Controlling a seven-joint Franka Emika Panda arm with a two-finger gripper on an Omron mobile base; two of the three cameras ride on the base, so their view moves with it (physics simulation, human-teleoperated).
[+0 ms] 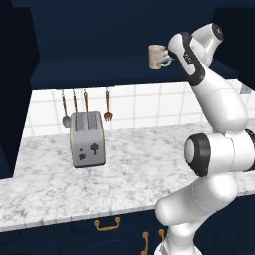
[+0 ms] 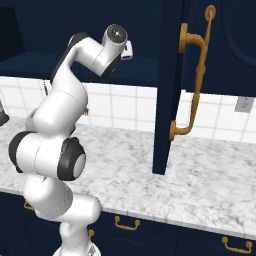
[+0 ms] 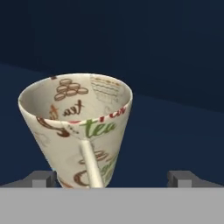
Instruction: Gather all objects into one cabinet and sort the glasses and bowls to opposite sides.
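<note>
Fingers (image 3: 112, 178) spread wide either side of the cream cup (image 3: 78, 127), nothing grasped. Handle (image 3: 91, 164) sits between them; closing may pinch it, twist the cup and tip it off the shelf (image 1: 104, 69).

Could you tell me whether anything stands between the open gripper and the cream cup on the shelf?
Nothing visible does. In the hand view the cream cup stands upright straight ahead, its handle facing the gripper, whose two fingertips stand wide apart on either side of it, not touching it.

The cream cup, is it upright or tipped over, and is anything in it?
Upright and empty. The cream cup has its rim up and its printed inside wall bare, with the handle facing the camera.
</note>
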